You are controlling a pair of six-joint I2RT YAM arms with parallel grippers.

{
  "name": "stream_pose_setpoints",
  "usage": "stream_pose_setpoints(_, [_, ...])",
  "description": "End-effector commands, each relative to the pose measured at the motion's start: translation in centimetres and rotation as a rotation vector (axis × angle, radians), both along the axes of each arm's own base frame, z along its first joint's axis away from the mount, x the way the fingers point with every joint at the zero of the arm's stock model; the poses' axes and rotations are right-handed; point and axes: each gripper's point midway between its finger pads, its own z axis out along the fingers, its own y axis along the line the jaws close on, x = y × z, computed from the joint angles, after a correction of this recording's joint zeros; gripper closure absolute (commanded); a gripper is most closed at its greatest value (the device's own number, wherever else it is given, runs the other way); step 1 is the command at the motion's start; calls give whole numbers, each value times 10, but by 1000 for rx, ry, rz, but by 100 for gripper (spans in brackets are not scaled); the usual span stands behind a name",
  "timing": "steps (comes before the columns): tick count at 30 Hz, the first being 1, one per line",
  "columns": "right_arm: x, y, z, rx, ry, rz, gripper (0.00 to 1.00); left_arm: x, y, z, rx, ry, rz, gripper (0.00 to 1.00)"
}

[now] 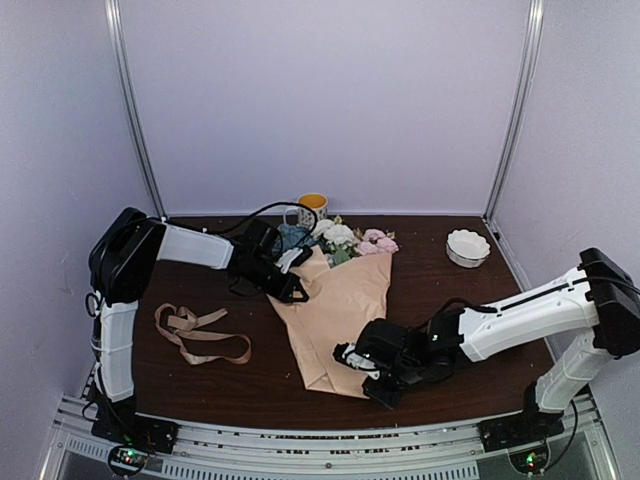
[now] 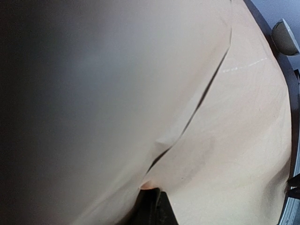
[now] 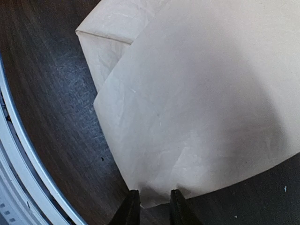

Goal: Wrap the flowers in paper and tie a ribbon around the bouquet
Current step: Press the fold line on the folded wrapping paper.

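Right gripper (image 3: 151, 208): low at the near end of the bouquet, jaws drawn in narrow on either side of the paper's (image 3: 197, 93) near edge. A slit shows between the tips, so the sheet is not pinched.

Table (image 1: 480, 300): dark wood.

Bouquet (image 1: 335, 300): lies flat at mid-table. Its long axis runs far to near, with the heads far and the narrow folded end near, tilted a little to the right at the top. The peach-tan sheet is lapped over but loose, with an open seam in the left wrist view.

Flowers (image 1: 345, 238): blue, white and pink heads spill out of the far mouth.

Left gripper (image 1: 290, 285): at the cone's far-left edge, just beside the heads. It is closed, and creases converge at its tips, so it looks clamped on the sheet.

Ribbon (image 1: 195, 335): tan, in a loose loop, well apart to the bouquet's left and untied. It lies on the left arm's side, across the cone from the right arm.

Judgement: wrapping is near done and tying is not begun. Fetching the ribbon would suit the left arm, which would first have to release the sheet.

Mug (image 1: 312, 205) and white dish (image 1: 468, 247): at the far edge, out of the way.
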Motion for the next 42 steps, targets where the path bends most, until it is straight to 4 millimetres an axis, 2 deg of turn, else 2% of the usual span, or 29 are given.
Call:
stream_pose_setpoints(1, [6,-1,29,46,0,5,76,18,18,-12,47,-29,61,100])
stream_pose_setpoints(4, [33,6,46,111,-20,-59,76,15,15,-6,23,-23,51,100])
stream_pose_setpoints(6, [58,4,53,145,-24,-132,75,14,12,3,-3,-34,42,100])
stream_pose_setpoints(12, [123,-2,62,238,-30,-314,69,22,9,46,-35,-129,20,100])
stream_pose_setpoints(17, [152,5,58,213,-68,-366,62,23,4,88,-66,-204,-26,100])
stream_pose_setpoints(20, [165,8,50,175,-91,-393,60,21,5,95,-68,-216,-46,100])
stream_pose_setpoints(25, [167,-4,18,73,-84,-435,59,34,26,72,-34,-172,39,100])
stream_pose_setpoints(28, [164,-11,11,58,-90,-449,57,46,45,41,36,-139,114,100])
stream_pose_setpoints(30, [162,-13,10,63,-90,-449,54,49,50,25,67,-120,126,100])
stream_pose_setpoints(37, [157,-12,23,70,-124,-390,53,52,50,-1,91,-88,131,100])
stream_pose_setpoints(40, [156,-5,40,92,-163,-351,53,53,52,-7,103,-75,139,100])
stream_pose_setpoints(42, [152,8,55,130,-186,-305,53,53,52,-7,106,-72,145,100])
